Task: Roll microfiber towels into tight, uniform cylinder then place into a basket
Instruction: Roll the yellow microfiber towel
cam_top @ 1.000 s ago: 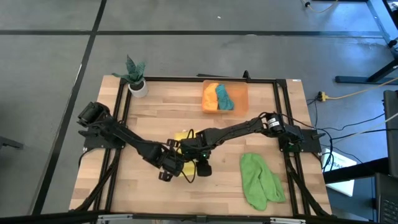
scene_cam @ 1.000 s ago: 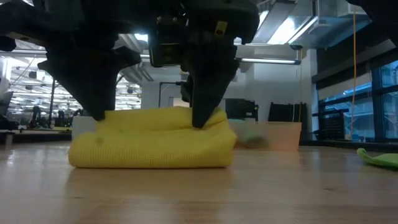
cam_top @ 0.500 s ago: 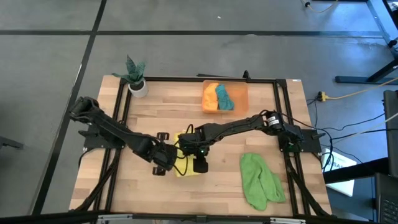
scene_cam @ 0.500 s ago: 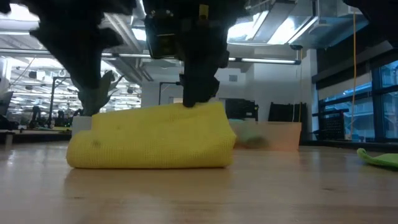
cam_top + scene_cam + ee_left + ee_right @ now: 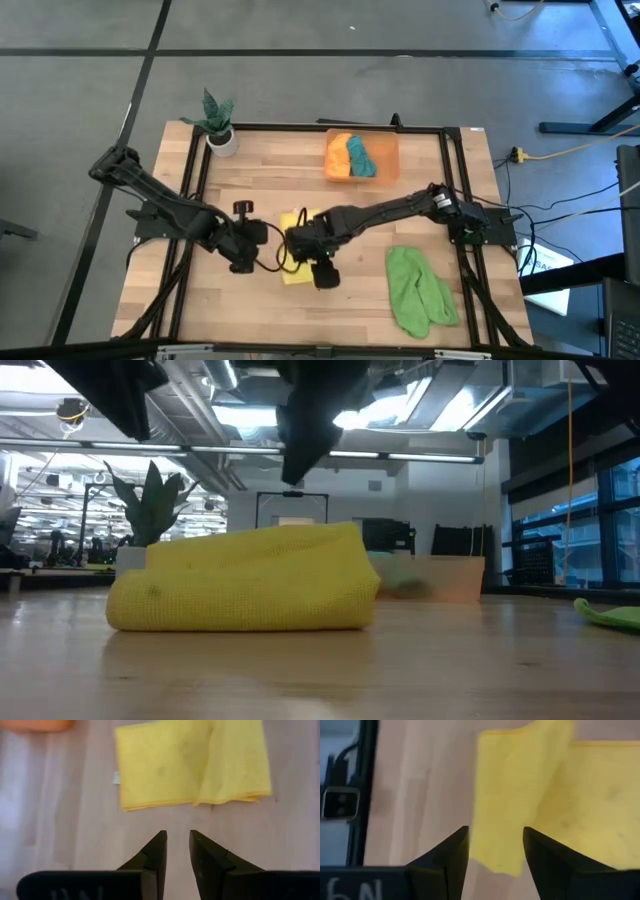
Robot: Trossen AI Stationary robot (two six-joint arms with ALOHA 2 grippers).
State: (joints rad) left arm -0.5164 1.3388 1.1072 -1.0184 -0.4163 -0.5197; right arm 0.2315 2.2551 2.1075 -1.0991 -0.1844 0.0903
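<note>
The yellow towel lies folded flat, not rolled, on the table, directly under the right gripper, whose fingers stand apart and empty above it. The left gripper hangs just short of the towel's near edge, fingers slightly parted and holding nothing. With nothing pinning it, the loose fold could spring open, and a one-sided pinch would likely make a slack, uneven roll for the basket, well beyond both grippers.
</note>
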